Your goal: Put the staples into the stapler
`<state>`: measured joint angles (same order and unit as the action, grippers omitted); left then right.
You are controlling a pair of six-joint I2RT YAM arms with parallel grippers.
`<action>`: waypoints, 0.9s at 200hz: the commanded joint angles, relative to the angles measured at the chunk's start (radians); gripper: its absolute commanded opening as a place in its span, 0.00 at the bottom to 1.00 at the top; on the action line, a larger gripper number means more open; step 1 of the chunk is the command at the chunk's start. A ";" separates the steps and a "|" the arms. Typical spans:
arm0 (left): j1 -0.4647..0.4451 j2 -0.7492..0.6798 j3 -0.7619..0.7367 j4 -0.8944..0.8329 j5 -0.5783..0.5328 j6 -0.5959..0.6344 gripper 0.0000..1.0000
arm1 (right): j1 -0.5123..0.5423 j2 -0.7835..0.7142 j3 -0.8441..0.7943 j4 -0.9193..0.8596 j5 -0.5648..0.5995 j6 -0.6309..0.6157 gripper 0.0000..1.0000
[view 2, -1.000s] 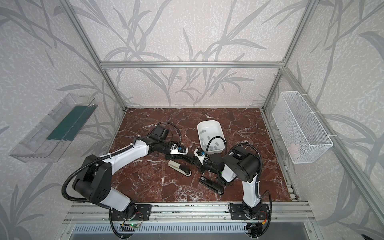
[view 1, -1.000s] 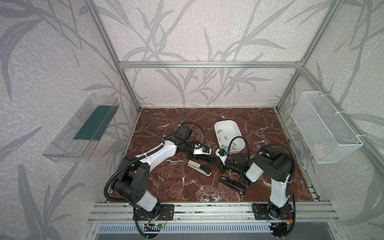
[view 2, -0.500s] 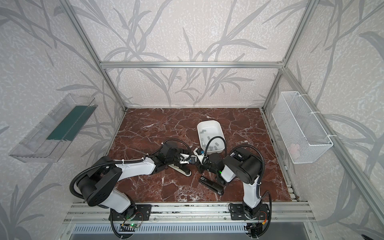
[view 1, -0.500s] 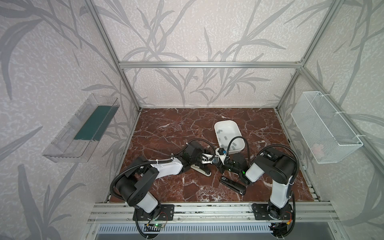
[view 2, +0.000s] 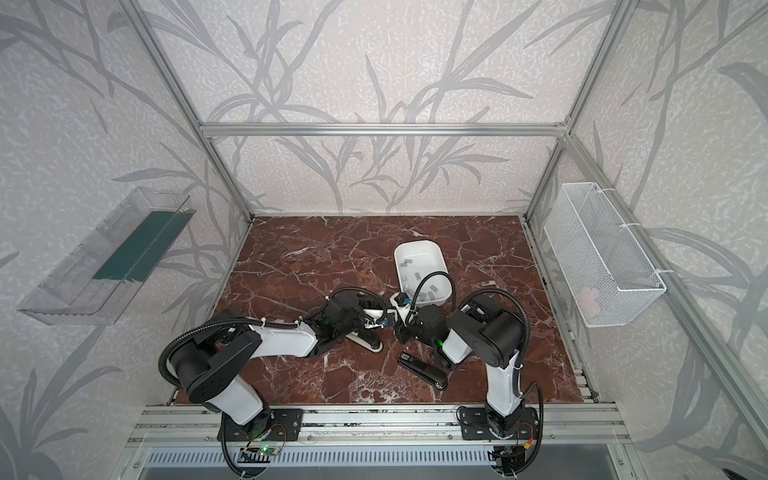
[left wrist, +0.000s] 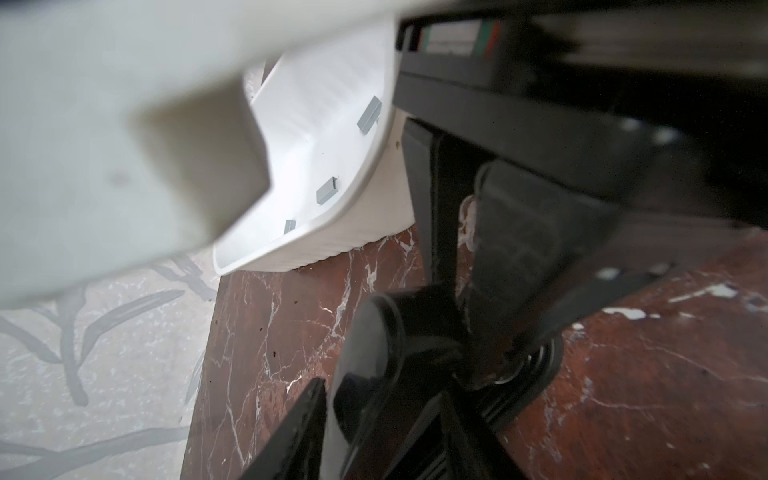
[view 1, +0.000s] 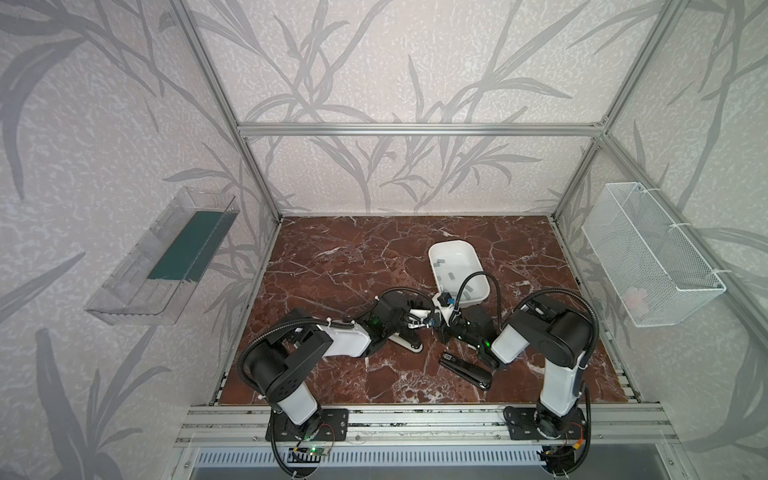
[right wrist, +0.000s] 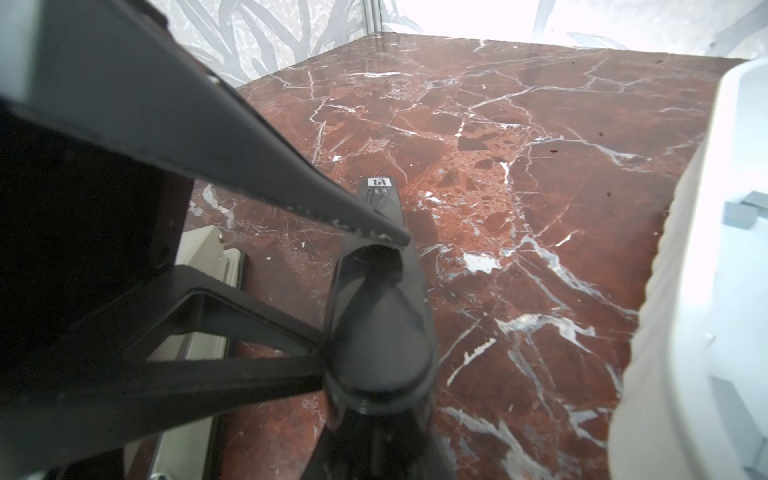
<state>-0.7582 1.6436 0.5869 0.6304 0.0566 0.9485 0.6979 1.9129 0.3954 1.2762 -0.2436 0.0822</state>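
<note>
Over the last second I am watching the left gripper (view 1: 417,325) swinging forward and dropping low over the white stapler (view 1: 409,344). It is now facing the right gripper (right wrist: 365,303) nose to nose, and the right one is staying put. The right one is pinching a glossy black stapler (right wrist: 376,332) by its rounded end. The left one's fingers are blurring out of its wrist view, but they are partly spread.

The staples (view 1: 439,262), short flat grey strips, are lying loose in the white plastic tub (view 1: 457,253) just behind both grippers. A second black stapler (view 1: 465,370) is resting flat on the red-brown, white-veined marble table (view 1: 353,266). Pale leaf-patterned walls (view 1: 374,62) and an aluminium frame (view 1: 415,129) are enclosing the cell.
</note>
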 commanded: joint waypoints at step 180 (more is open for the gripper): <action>0.110 -0.098 0.099 0.136 -0.016 -0.220 0.51 | 0.097 0.015 0.011 0.003 -0.071 -0.025 0.00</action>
<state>-0.6670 1.5848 0.6220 0.6170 0.0387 0.7692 0.7387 1.9129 0.4076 1.2747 -0.1558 0.0868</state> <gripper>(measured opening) 0.512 0.178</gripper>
